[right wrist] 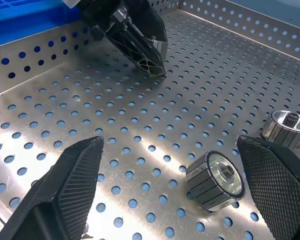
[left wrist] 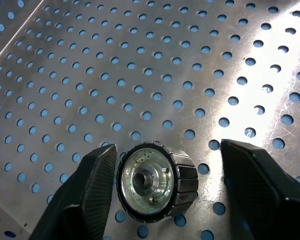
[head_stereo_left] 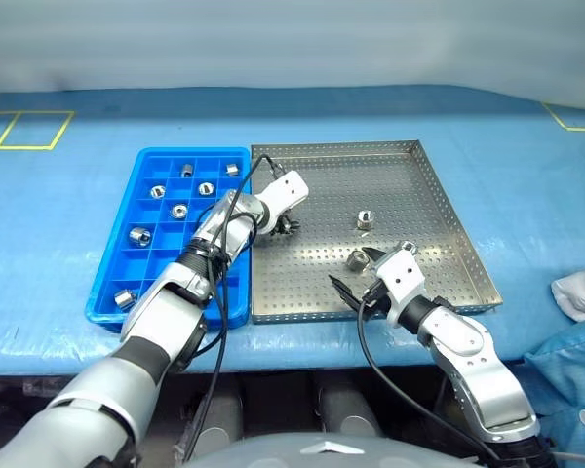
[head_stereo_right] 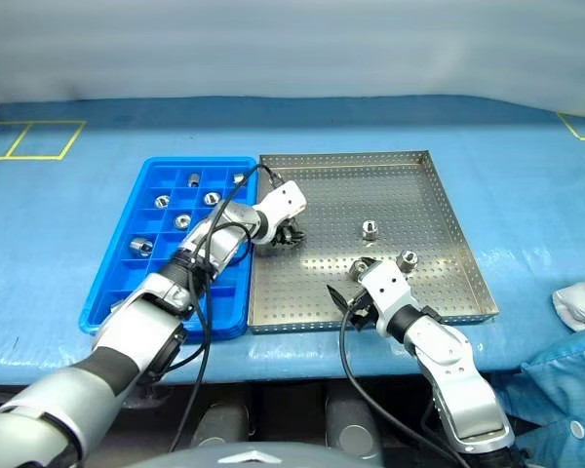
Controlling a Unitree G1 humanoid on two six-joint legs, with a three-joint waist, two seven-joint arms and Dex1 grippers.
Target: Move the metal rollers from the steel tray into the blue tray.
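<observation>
Right hand [head_stereo_left: 356,271] sits nearest, low over the near part of the steel tray [head_stereo_left: 448,205], its 2 fingers spread wide with nothing gripped between them. 1 metal roller [right wrist: 215,180] lies on its side on the perforated floor between those fingers, nearer 1 of them and touching neither, and a 2nd roller [right wrist: 286,128] stands just beyond it.

Blue-covered surface [head_stereo_left: 97,322] carries both trays side by side, long edges touching or nearly so. Of the 2, the steel tray is the larger and lies to the right. On its floor I count 4 rollers: the 2 by the right hand, 1 upright one [head_stereo_left: 366,219] further back near the middle, and 1 at the left hand [head_stereo_left: 287,229].

That left hand reaches in over the tray's left edge and points down at the floor. Its fingers bracket a roller [left wrist: 157,182] lying on its side: 1 pad [left wrist: 97,185] is touching or almost touching it, the other [left wrist: 260,180] stands clearly apart, so the grip is not closed.

The blue tray [head_stereo_left: 112,263], narrower, holds 7 rollers [head_stereo_left: 139,235] in separate compartments.
</observation>
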